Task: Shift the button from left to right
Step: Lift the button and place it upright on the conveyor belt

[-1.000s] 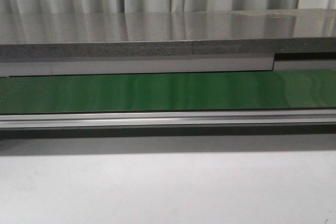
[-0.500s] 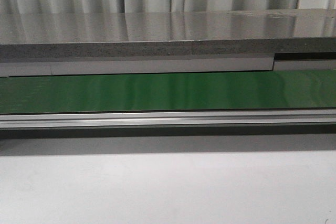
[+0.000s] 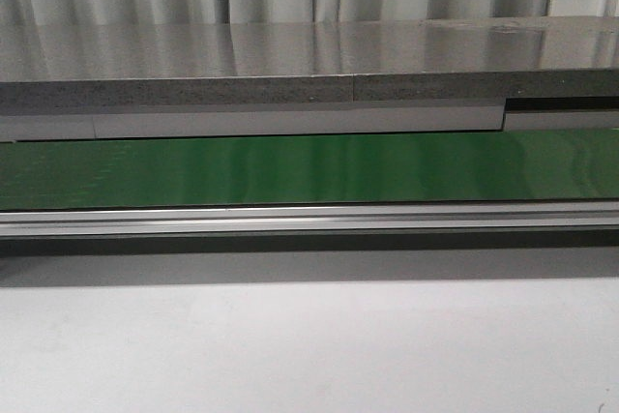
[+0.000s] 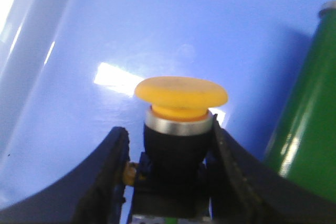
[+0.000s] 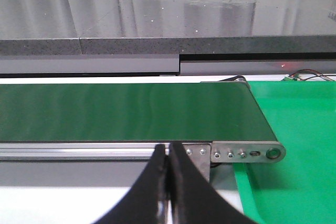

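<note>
button (image 4: 180, 124) between left end effector (image 4: 170, 153) fingers (image 4: 107, 177)

One button (image 4: 181, 95), yellow-orange head on a black body, at lower centre of the left wrist view. One green cylinder-like object (image 4: 307, 119) at the right edge of that view. One blue surface (image 4: 157, 24) behind both. One green conveyor belt (image 3: 309, 169) across the middle of the front view. One grey table (image 3: 309, 345) along the bottom. One bright green surface (image 5: 299, 129) at right in the right wrist view. Two grippers: left gripper (image 4: 168, 145), right gripper (image 5: 168, 174).
</note>
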Robot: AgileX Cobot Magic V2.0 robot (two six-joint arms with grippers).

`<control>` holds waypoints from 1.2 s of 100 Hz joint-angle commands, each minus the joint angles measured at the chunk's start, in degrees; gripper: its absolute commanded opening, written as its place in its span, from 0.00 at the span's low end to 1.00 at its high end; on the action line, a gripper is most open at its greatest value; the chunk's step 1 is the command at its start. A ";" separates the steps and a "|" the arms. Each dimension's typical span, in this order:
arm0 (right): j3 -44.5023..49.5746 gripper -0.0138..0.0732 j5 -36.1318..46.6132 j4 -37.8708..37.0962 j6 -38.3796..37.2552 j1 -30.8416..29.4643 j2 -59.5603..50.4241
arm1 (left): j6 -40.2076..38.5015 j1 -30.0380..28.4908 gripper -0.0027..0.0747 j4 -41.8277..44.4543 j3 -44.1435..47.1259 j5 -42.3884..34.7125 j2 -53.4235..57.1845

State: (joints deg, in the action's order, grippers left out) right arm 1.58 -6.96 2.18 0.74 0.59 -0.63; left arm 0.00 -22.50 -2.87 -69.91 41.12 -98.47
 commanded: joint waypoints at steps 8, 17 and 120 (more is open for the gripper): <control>-0.85 0.08 4.83 -0.58 0.04 0.15 -1.08 | 3.14 1.81 0.01 -3.68 -4.33 2.25 3.59; -0.85 0.08 4.83 -0.58 0.04 0.15 -1.08 | 6.40 4.07 0.01 -6.22 -4.68 2.89 3.59; -0.85 0.08 4.83 -0.58 0.04 0.15 -1.08 | 9.18 13.27 0.93 -6.68 -4.94 5.09 -0.40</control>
State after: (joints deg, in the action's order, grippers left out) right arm 1.58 -6.96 2.18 0.74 0.59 -0.63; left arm 9.16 -9.63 -8.11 -72.95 46.93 -101.67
